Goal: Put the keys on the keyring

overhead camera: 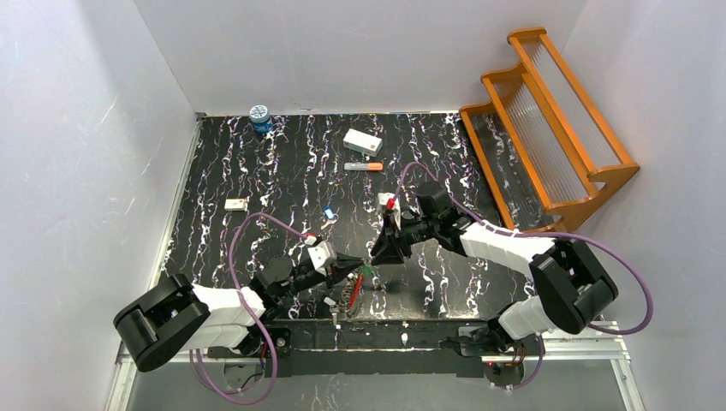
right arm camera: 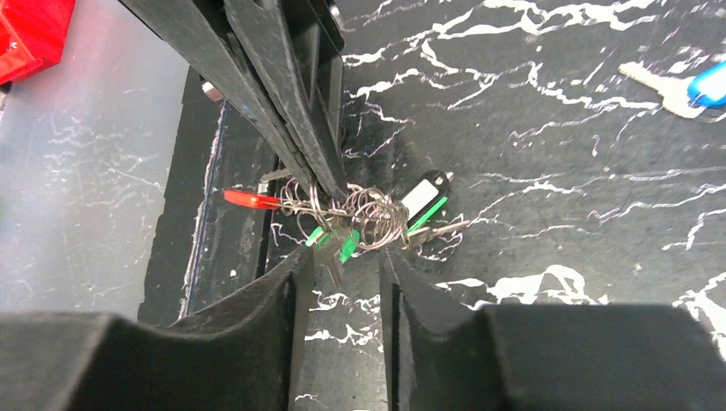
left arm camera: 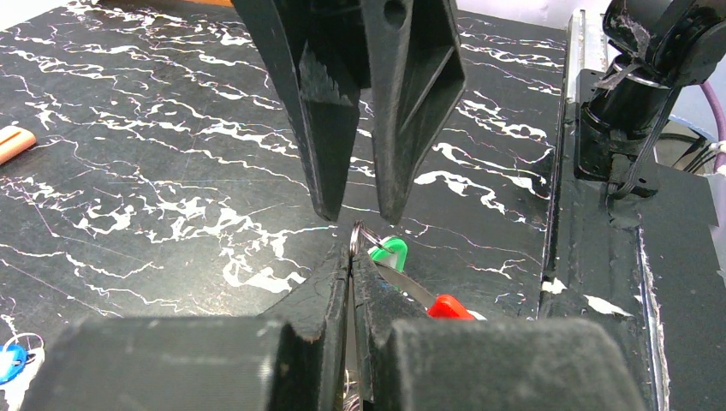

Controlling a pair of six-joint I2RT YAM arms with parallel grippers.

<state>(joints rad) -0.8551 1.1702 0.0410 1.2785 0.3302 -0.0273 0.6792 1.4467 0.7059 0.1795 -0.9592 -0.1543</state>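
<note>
Left gripper [left arm camera: 351, 255] right under the lens, fingers pressed tight together, pinching the thin wire of the keyring [left arm camera: 360, 231] near the front edge of the black marbled table [left arm camera: 154, 171]. A green key [left arm camera: 391, 251] and a red piece [left arm camera: 449, 306] sit on that loop. Right gripper [left arm camera: 360, 212] faces it tip to tip, jaws spread, straddling the green key. Touching it? Hard to call in this tangle. Blue key [right arm camera: 689, 88] lies alone on the table, well apart.
</note>
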